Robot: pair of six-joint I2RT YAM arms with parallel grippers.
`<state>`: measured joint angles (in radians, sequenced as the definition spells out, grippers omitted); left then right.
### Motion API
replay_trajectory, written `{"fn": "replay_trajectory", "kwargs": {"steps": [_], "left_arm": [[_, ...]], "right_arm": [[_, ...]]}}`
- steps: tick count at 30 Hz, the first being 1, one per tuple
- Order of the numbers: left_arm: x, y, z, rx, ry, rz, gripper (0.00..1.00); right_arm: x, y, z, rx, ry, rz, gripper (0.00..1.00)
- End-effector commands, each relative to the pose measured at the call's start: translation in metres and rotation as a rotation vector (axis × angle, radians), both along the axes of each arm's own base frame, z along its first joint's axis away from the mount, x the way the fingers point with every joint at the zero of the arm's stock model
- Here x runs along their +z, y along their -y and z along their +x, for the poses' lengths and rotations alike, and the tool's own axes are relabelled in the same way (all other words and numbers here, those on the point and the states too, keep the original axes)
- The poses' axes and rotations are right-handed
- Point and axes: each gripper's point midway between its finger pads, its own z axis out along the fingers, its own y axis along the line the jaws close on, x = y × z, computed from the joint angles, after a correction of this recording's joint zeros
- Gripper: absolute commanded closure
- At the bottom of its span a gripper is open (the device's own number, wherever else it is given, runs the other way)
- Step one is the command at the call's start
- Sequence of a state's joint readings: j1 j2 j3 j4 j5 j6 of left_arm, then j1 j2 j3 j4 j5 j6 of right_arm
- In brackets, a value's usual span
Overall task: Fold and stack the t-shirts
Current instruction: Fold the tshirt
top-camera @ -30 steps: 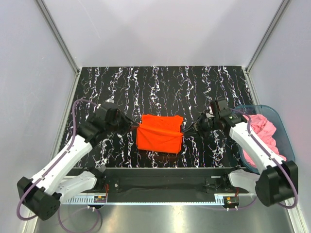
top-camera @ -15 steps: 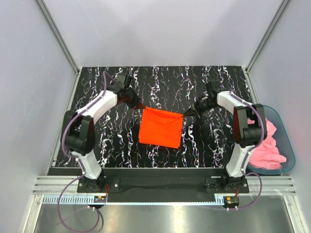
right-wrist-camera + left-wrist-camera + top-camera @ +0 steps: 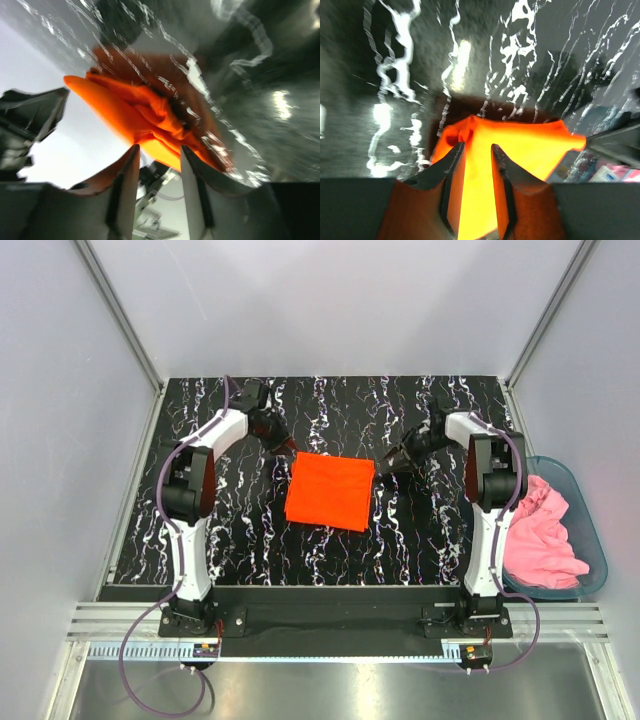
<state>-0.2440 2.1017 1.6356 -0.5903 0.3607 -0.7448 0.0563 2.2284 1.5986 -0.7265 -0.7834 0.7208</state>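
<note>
The orange-red t-shirt [image 3: 330,492] lies as a flat folded rectangle on the middle of the black marbled table [image 3: 220,530]. My left gripper [image 3: 285,448] sits at its far left corner, jaws apart. In the left wrist view the orange-red t-shirt [image 3: 520,145] shows through the gap of the open left gripper [image 3: 476,146]. My right gripper [image 3: 388,464] is at the far right corner, also open. From the right wrist, the bunched corner of the orange-red t-shirt [image 3: 130,107] lies just past the tips of the right gripper [image 3: 159,147]. The pink t-shirt [image 3: 540,540] lies crumpled in a bin.
A teal plastic bin [image 3: 592,530] stands off the table's right edge and holds the pink shirt. Pale walls with metal corner posts [image 3: 120,310] close the table on three sides. Both arms stretch forward from their bases along the table's left and right parts.
Both grippers carried the shirt's corners from the near side to the far side, laying it flat. Both then opened and let go of the cloth.
</note>
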Motion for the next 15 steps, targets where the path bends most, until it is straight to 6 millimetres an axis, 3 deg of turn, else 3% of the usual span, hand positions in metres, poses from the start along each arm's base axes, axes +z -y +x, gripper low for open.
{"fn": "replay_trajectory", "kwargs": {"steps": [1,2,5,8,9,10,11,13,15], "left_arm": [[0.044,-0.02,0.022,-0.067,0.196,0.112,0.67],[0.047,-0.025,0.018,-0.07,0.198,0.134,0.66],[0.074,-0.028,0.004,-0.08,0.251,0.139,0.66],[0.079,-0.008,-0.011,-0.116,0.273,0.026,0.67],[0.09,0.004,-0.019,-0.15,0.297,-0.049,0.68],[0.094,0.014,-0.022,-0.169,0.316,-0.093,0.7],[0.095,0.028,-0.022,-0.199,0.368,-0.14,0.7],[0.099,0.052,-0.03,-0.215,0.349,-0.296,0.72],[0.088,0.065,-0.027,-0.222,0.377,-0.405,0.73]], "right_arm": [[0.017,0.028,0.018,0.098,0.162,-0.166,0.51],[0.023,0.036,0.017,0.134,0.198,-0.23,0.49],[0.045,0.033,0.017,0.174,0.287,-0.249,0.43],[0.064,0.001,0.01,0.236,0.392,-0.142,0.44],[0.067,-0.009,0.008,0.245,0.406,-0.106,0.45],[0.072,-0.024,0.012,0.259,0.465,-0.064,0.48],[0.073,-0.037,0.004,0.252,0.435,0.018,0.56],[0.078,-0.062,0.009,0.247,0.475,0.109,0.71],[0.07,-0.078,0.003,0.266,0.453,0.199,0.82]]}}
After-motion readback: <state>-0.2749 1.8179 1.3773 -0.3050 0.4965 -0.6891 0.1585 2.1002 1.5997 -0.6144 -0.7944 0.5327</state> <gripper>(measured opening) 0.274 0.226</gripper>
